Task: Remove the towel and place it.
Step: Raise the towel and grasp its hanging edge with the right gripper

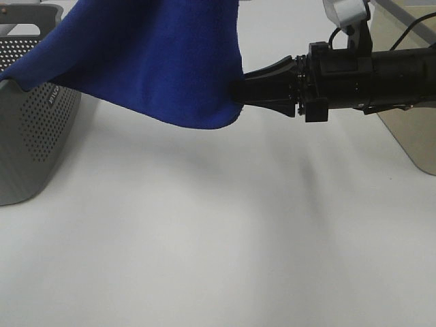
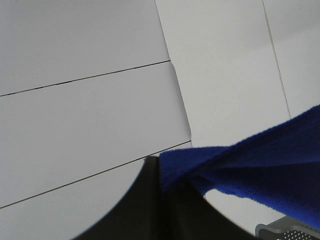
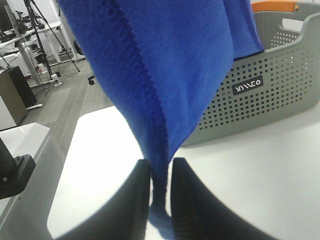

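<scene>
Right gripper (image 1: 237,92), arm stretched level, pinches the towel (image 1: 157,61) while left gripper (image 2: 161,170) clamps another edge.

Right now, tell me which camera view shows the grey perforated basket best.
The right wrist view: the basket shows its perforated wall, logo and handle slot, with the towel covering only part. The exterior high view crops it at the frame's left edge; the left wrist view catches only a corner.
</scene>
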Action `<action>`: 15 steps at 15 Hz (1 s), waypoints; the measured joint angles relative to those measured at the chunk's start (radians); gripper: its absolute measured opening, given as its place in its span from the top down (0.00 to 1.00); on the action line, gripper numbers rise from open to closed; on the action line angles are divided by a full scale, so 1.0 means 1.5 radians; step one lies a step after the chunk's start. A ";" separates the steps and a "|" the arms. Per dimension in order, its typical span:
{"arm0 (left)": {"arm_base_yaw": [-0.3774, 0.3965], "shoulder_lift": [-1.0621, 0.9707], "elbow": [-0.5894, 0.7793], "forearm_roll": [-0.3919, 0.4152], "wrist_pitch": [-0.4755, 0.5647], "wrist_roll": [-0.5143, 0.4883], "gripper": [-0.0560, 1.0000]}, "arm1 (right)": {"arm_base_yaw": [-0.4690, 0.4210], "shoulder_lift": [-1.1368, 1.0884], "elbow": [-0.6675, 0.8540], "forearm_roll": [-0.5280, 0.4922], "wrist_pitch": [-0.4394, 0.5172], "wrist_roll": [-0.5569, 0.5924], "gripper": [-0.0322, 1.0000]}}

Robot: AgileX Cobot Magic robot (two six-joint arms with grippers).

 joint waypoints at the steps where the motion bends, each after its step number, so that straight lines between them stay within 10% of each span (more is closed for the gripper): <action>1: 0.000 0.000 0.000 0.000 0.000 0.000 0.95 | 0.007 0.000 0.000 0.000 0.000 0.000 0.81; 4: 0.000 0.000 0.000 0.000 0.000 0.000 0.95 | 0.036 0.000 0.000 -0.001 0.000 -0.006 0.73; 8: 0.000 0.000 0.000 0.000 0.000 0.000 0.95 | 0.053 0.000 0.000 0.003 -0.005 -0.007 0.29; 15: 0.000 0.000 0.000 0.000 0.000 0.000 0.95 | 0.053 0.000 0.000 0.039 -0.036 -0.061 0.23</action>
